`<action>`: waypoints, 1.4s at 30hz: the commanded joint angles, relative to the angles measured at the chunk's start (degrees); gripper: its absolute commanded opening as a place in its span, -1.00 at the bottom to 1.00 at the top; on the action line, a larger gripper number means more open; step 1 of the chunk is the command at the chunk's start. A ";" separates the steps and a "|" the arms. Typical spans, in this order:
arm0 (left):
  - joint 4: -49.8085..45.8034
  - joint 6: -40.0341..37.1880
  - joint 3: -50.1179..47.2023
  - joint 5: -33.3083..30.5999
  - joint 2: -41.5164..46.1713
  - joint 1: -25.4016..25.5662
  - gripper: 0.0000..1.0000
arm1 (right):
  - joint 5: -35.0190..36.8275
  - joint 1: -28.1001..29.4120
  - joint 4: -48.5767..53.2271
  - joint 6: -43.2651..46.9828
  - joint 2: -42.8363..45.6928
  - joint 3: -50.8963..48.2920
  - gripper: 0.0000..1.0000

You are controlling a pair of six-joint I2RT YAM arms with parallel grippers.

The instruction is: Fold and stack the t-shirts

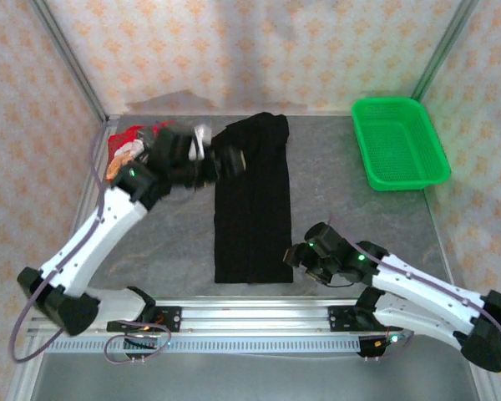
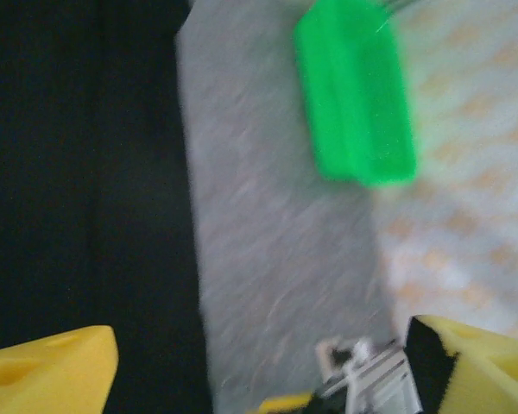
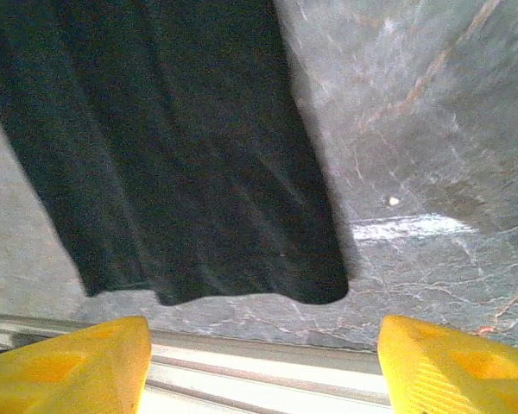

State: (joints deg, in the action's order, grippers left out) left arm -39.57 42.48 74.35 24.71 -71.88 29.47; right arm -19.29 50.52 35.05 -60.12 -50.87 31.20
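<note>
Open, empty jaws above two edges of a long black cloth t-shirt.

The left gripper holds its yellow fingers far apart with nothing between them, high above the shirt's back left edge (this wrist view is blurred). The right gripper is likewise spread and empty, just beside the shirt's near right corner. The shirt lies flat, folded into a narrow strip down the middle of the grey marbled table. A crumpled red cloth t-shirt sits at the back left corner, and a green plastic mesh basket stands at the back right.
</note>
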 commanded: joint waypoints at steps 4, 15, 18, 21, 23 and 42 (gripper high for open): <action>2.28 12.64 -27.41 -8.12 9.73 6.13 0.49 | -6.42 -0.51 -10.69 6.49 -7.99 -2.12 0.33; 12.84 22.82 -43.32 -9.33 9.39 15.43 0.40 | -6.28 -0.69 -14.44 7.01 -16.68 -3.25 0.24; 15.37 23.92 -45.08 -8.47 8.87 15.95 0.36 | -6.20 -0.69 -15.52 6.96 -18.48 -3.45 0.22; 18.31 24.27 -46.51 -7.21 6.91 16.07 0.27 | -6.31 -0.69 -15.68 7.13 -20.07 -3.01 0.20; 20.25 24.73 -47.19 -6.33 5.72 16.65 0.22 | -6.47 -0.69 -16.36 7.11 -20.86 -2.89 0.18; 24.52 23.70 -41.01 -7.55 -7.79 21.22 -0.79 | -4.35 -0.69 -20.94 5.98 -31.05 1.72 -0.86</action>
State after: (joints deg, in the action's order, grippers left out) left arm -24.99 67.51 32.38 18.59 -76.03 49.04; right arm -24.88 49.15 28.67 -54.08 -76.93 33.52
